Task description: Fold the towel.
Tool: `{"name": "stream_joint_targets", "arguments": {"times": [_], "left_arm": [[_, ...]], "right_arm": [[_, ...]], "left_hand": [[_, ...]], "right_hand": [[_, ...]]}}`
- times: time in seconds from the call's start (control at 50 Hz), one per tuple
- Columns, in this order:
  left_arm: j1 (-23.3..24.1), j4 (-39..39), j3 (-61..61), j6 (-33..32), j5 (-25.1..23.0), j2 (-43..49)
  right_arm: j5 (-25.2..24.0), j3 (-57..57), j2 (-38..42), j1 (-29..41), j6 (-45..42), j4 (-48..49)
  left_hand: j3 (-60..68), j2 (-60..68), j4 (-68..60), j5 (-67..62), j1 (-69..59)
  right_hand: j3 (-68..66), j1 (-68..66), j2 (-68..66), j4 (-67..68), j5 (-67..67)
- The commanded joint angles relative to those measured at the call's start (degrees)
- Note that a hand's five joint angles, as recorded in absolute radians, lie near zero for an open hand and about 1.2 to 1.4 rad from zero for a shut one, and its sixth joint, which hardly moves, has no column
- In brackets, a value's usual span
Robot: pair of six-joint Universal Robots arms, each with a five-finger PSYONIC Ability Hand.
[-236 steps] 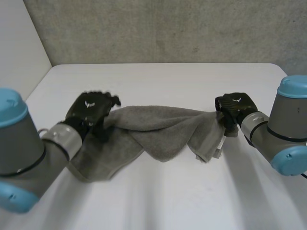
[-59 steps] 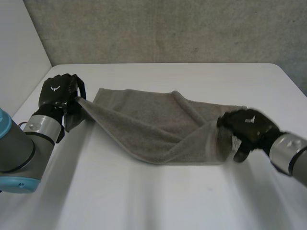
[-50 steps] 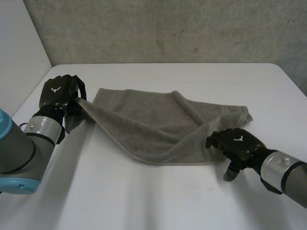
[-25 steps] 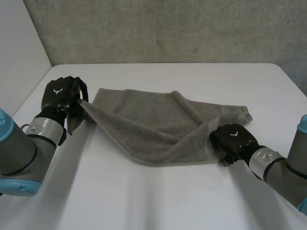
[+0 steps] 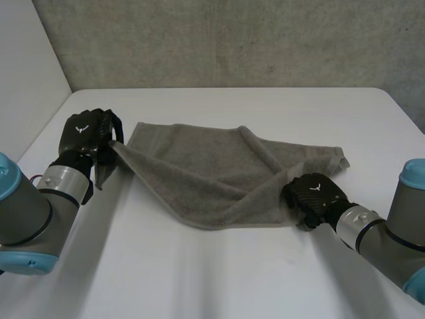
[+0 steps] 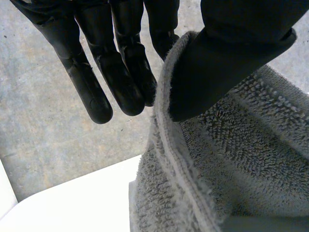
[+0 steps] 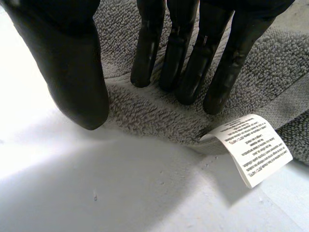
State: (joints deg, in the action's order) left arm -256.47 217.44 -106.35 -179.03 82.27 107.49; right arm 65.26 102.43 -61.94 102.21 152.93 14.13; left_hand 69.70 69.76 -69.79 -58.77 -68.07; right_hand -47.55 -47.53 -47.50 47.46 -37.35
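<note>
A grey towel (image 5: 219,166) lies spread and partly doubled over on the white table (image 5: 219,279). My left hand (image 5: 83,133) holds its left corner a little above the table. In the left wrist view that hand (image 6: 104,72) pinches the towel's hemmed edge (image 6: 166,145) between thumb and fingers. My right hand (image 5: 312,194) rests on the towel's near right corner. In the right wrist view its fingers (image 7: 188,58) lie fairly straight on the towel (image 7: 145,111), while the thumb stands on the table just off the edge, apart from them. A white label (image 7: 253,150) sticks out beside the fingertips.
The table's rounded far edge (image 5: 226,88) meets a grey wall (image 5: 232,40). A white panel (image 5: 26,73) stands along the left side. Bare tabletop lies in front of the towel and to its right.
My right hand has come down onto the towel's near right corner, and its fingers have opened. The left hand has closed on the towel and moved to the left.
</note>
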Motion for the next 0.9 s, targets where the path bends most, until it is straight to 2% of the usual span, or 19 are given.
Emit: {"name": "stream_joint_targets", "arguments": {"times": [0.02,0.04,0.06,0.08,0.14,0.2,0.24,0.32,0.36,0.38,0.4,0.52,0.62,0.82,0.9], "left_arm": [[-0.1,0.0,0.0,0.0,0.0,0.0],[-0.1,0.0,0.0,0.0,0.0,0.0],[-0.1,0.0,0.0,0.0,0.0,0.0],[-0.1,0.0,0.0,0.0,0.0,0.0],[-0.2,0.0,-0.1,0.0,0.0,0.0],[-0.3,0.0,-0.1,0.0,0.0,0.0],[-0.3,0.0,-0.2,0.0,0.0,0.0],[-0.3,0.0,-0.5,0.0,0.0,-0.1],[-0.3,0.0,-0.5,0.0,0.0,-0.1],[-0.3,0.0,-0.5,0.0,0.0,-0.1],[-0.3,0.0,-0.5,0.0,0.0,-0.1],[0.0,0.0,-0.6,0.0,0.0,0.0],[0.0,0.0,-0.6,0.0,0.0,-0.1],[0.1,0.0,-0.8,0.0,-0.1,0.0],[0.1,0.0,-0.8,0.0,-0.1,0.0]], "right_arm": [[0.5,-1.4,1.0,0.4,0.0,0.1],[0.5,-1.4,1.0,0.4,0.0,0.1],[1.3,-1.9,1.0,0.4,0.0,0.2],[2.7,-2.1,1.0,0.1,0.0,0.5],[4.1,-2.0,0.7,-0.2,0.2,1.6],[5.8,-0.2,-3.6,-0.4,1.7,4.7],[6.0,1.3,-9.8,-0.5,4.3,6.2],[6.1,0.7,-8.8,-0.4,6.9,5.2],[6.1,0.3,-7.1,0.1,7.8,4.6],[6.1,0.0,-5.2,0.2,8.0,3.9],[6.0,-0.5,-3.7,0.4,7.6,3.1],[6.8,-2.0,-0.9,1.2,3.9,-0.1],[6.8,-2.1,0.1,1.4,1.7,-0.2],[6.8,-1.9,0.1,1.2,1.6,-0.2],[6.6,-1.7,0.2,1.1,1.5,-0.2]], "left_hand": [[10.3,10.2,-10.2,-11.2,-11.9],[10.3,10.2,-10.2,-11.2,-11.9],[10.3,10.2,-10.2,-11.2,-11.9],[10.3,10.2,-10.2,-11.2,-11.9],[10.3,10.2,-10.2,-11.2,-11.9],[10.3,10.2,-10.2,-11.2,-11.9],[10.3,10.2,-10.2,-11.2,-11.9],[10.3,10.2,-10.2,-11.2,-11.9],[10.3,10.2,-10.2,-11.2,-11.9],[10.3,10.2,-10.2,-11.2,-11.9],[10.3,10.2,-10.2,-11.2,-11.9],[10.3,10.2,-10.2,-11.2,-11.9],[10.3,10.2,-10.2,-11.2,-11.9],[10.3,10.2,-10.2,-11.2,-11.9],[10.3,10.2,-10.2,-11.2,-11.9]], "right_hand": [[-19.3,-19.3,-19.4,19.4,-19.5],[-19.4,-19.4,-19.4,19.5,-19.6],[-30.5,-30.6,-30.6,30.6,-30.7],[-32.4,-32.5,-32.5,32.5,-32.6],[-32.4,-32.5,-32.5,32.5,-32.6],[-32.4,-32.5,-32.5,32.5,-32.6],[-32.4,-32.5,-32.5,32.5,-32.6],[-32.4,-32.5,-32.5,32.5,-32.6],[-29.8,-29.8,-29.9,29.9,-30.0],[-12.7,-12.7,-12.7,12.8,-12.9],[-4.8,-4.9,-4.9,4.9,-5.0],[2.6,2.6,2.6,-2.5,2.4],[2.7,2.6,2.6,-2.6,2.5],[3.7,3.6,3.6,-3.6,3.5],[9.4,9.3,9.3,-9.3,9.2]]}}
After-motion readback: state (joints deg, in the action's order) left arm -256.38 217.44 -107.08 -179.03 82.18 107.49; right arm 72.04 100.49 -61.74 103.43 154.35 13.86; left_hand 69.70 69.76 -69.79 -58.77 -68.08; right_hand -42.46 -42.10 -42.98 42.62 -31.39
